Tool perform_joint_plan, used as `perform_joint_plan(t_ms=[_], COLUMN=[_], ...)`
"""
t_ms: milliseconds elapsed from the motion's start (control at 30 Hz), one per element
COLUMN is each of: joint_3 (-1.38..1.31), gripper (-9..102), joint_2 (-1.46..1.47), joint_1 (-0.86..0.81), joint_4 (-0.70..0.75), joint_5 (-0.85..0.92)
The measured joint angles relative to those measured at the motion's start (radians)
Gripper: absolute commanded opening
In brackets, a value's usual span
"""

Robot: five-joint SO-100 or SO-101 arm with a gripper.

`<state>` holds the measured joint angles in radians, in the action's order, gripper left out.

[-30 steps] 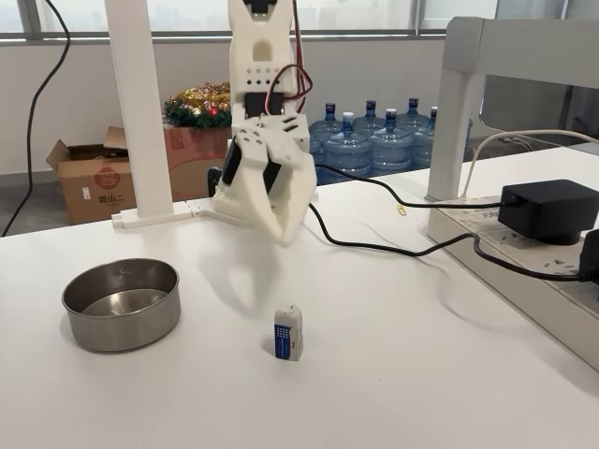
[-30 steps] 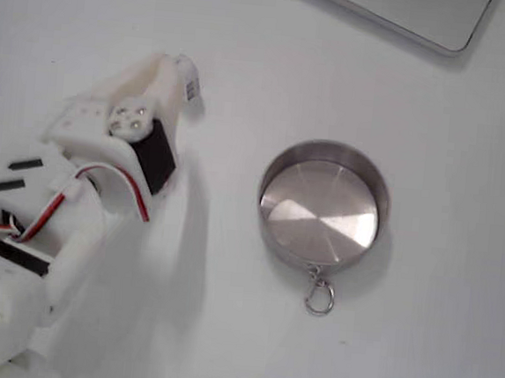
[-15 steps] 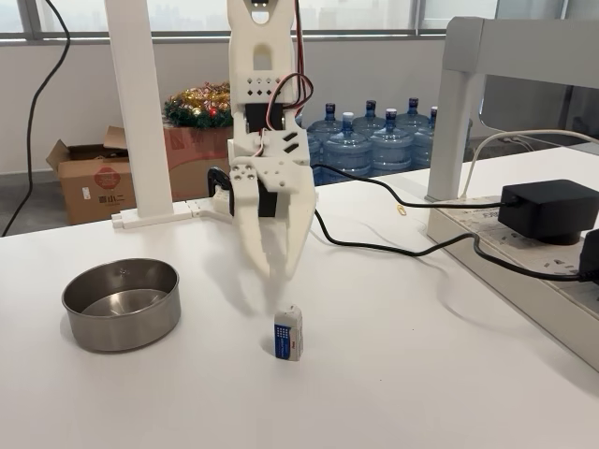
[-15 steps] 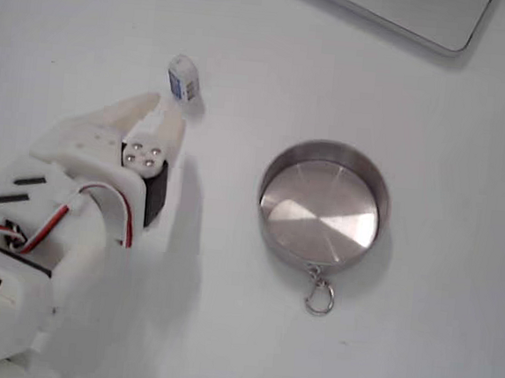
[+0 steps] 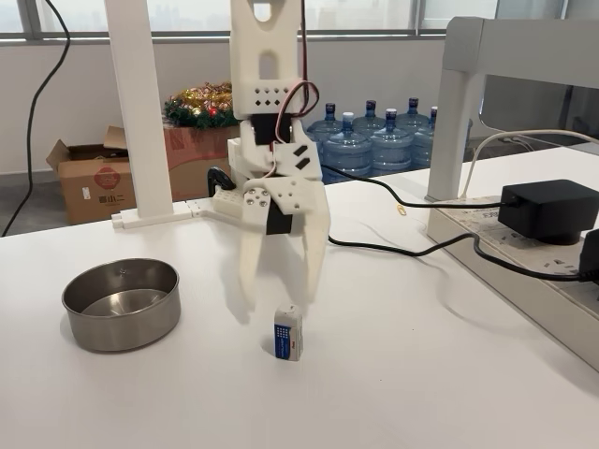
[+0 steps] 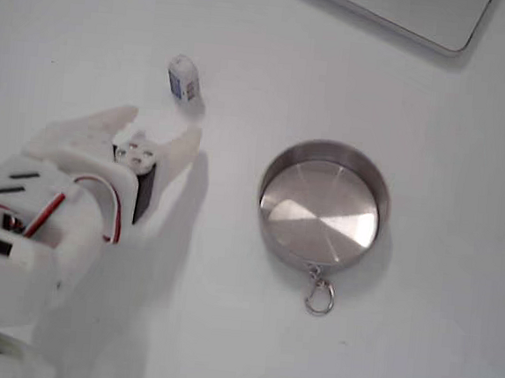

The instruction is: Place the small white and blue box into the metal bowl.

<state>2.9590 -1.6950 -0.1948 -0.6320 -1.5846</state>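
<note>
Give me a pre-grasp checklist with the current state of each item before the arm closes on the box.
1. White two-finger tool open: ok.
2. Small white and blue box standing upright on the white table: ok.
3. Box between the fingers: not ok; in a fixed view it lies beyond the fingertips.
4. Tool low enough to grip: ok.
5. Round brushed-steel bowl empty: ok.
6. Black cable away from the box: ok.

One cam low, front-on; other overhead; both share table (image 5: 421, 374).
</note>
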Motion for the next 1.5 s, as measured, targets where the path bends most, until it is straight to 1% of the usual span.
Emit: perform_joint_plan(t_ms=[900, 1233, 1300, 1367, 1500], joint_3=[-0.291, -0.327, -0.327, -0.327, -0.327], gripper=[28, 27, 25, 21, 15], joint_2=[0.267, 0.284, 0.284, 0.284, 0.284], joint_1=[-0.003, -0.006, -0.025, -0.038, -0.029], joint_4=[0.0, 0.0, 0.0, -0.003, -0.006], joint_5=[-0.018, -0.018, -0.018, -0.018, -0.018])
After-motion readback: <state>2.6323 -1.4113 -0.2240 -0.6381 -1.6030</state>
